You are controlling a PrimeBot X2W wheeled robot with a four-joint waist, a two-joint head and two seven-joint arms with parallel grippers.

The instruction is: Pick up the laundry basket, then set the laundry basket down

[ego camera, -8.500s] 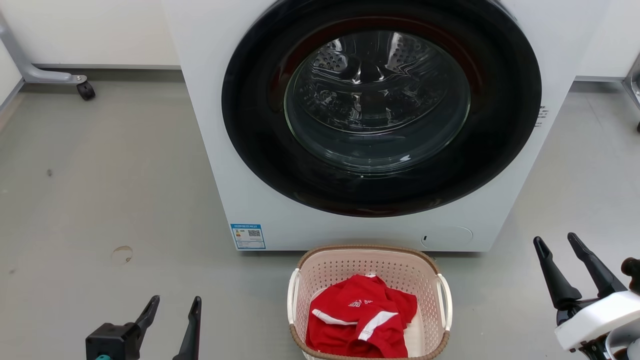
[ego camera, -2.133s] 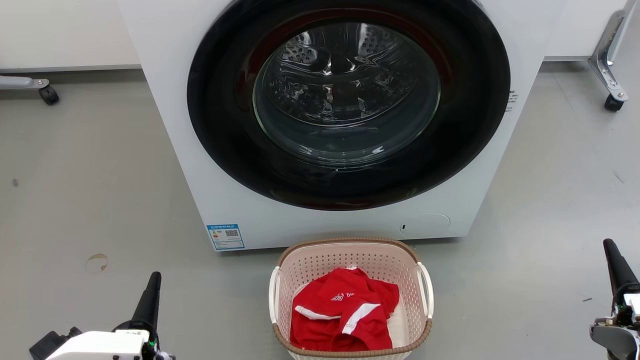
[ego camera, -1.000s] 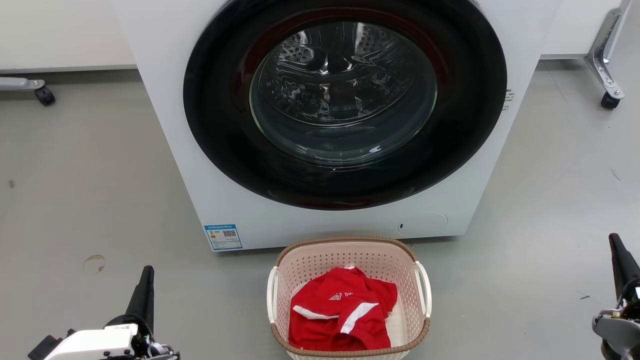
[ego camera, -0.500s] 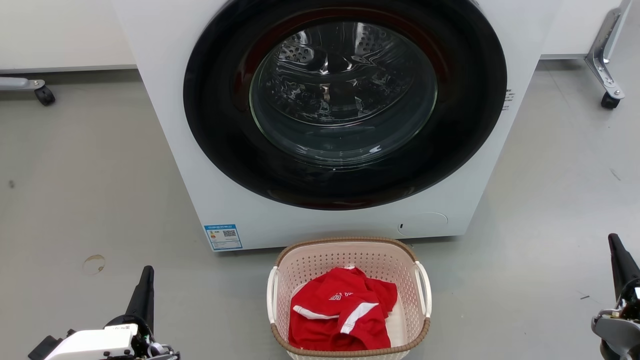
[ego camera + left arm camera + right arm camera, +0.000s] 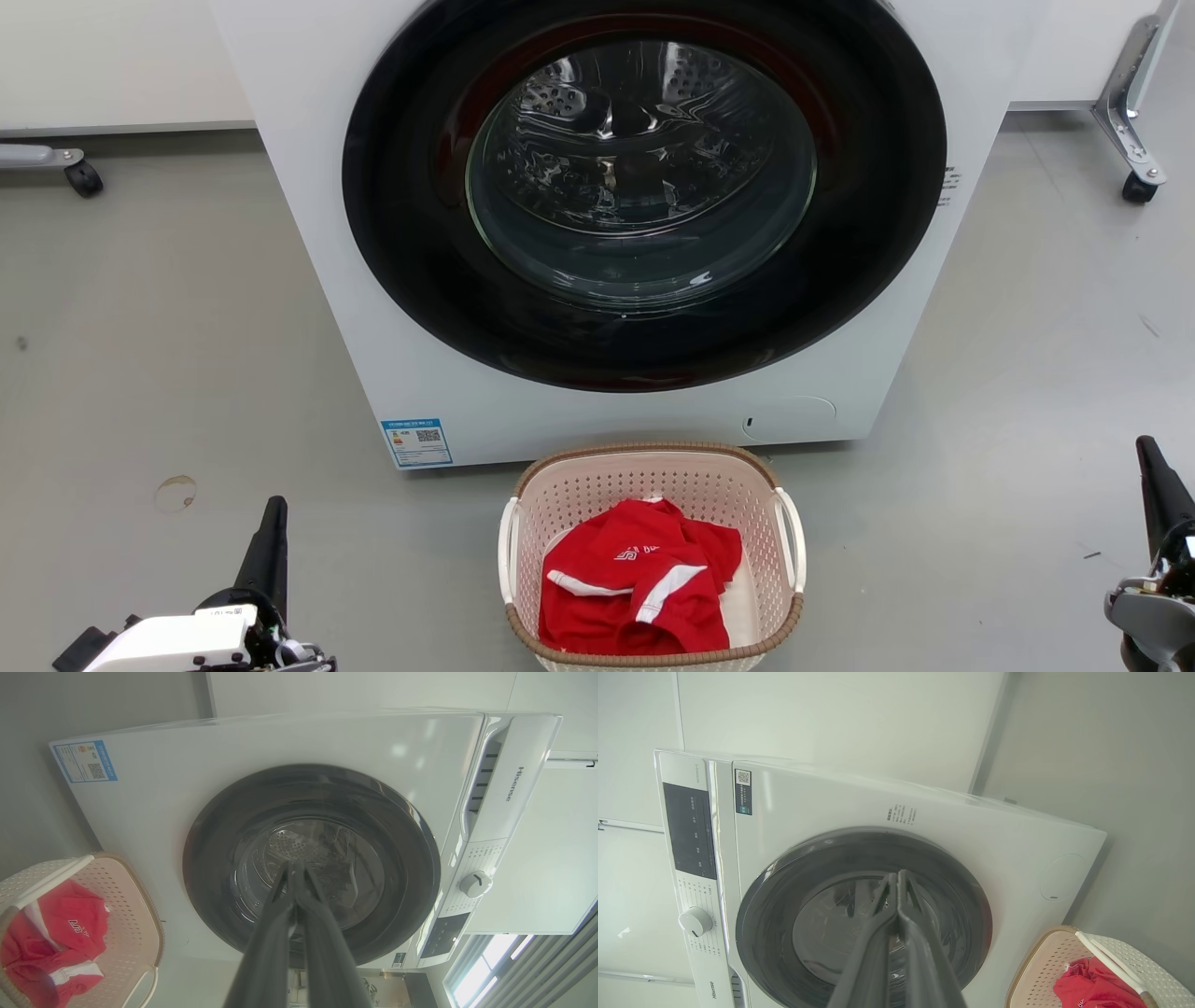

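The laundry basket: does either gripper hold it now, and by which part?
Nothing is held. The left gripper and the right gripper are shut and empty, apart from the laundry basket on the floor.

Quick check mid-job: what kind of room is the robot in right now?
Probably a laundry corner in a test room or lab: a front-loading washer stands on a grey floor, the laundry basket with a red garment sits before it, and caster-footed metal frames stand by the wall.

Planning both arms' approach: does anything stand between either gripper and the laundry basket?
Nothing visible does. Just floor separates the left gripper and the right gripper from the laundry basket; the washer stands behind it.
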